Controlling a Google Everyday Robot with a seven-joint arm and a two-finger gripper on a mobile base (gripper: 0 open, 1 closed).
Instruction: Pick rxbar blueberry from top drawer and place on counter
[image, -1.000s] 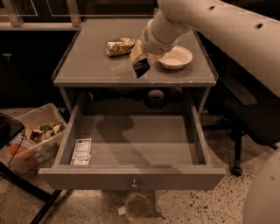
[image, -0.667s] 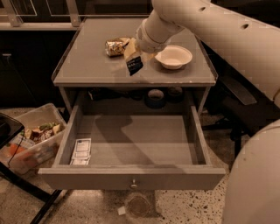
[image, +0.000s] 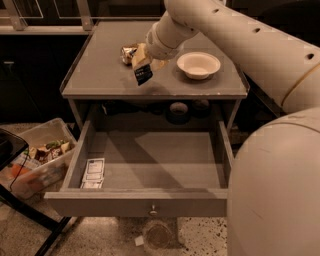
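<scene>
I have the gripper (image: 142, 63) over the front-middle of the worktop (image: 100, 75), clamped on the top end of the rxbar blueberry (image: 144, 75). The dark bar hangs tilted below the gripper, with its shadow on the grey surface at its 5 o'clock. At 11 o'clock, just beside the gripper, I see a shiny foil can (image: 127, 53) lying on the worktop. At 3 o'clock sits a white bowl (image: 198, 64), apart from the bar. Down at 6 o'clock the top drawer (image: 150, 202) stands pulled open, its knob (image: 153, 211) at the middle of the front panel. A white printed packet (image: 93, 172) lies flat in the drawer's front corner, at 7 o'clock.
</scene>
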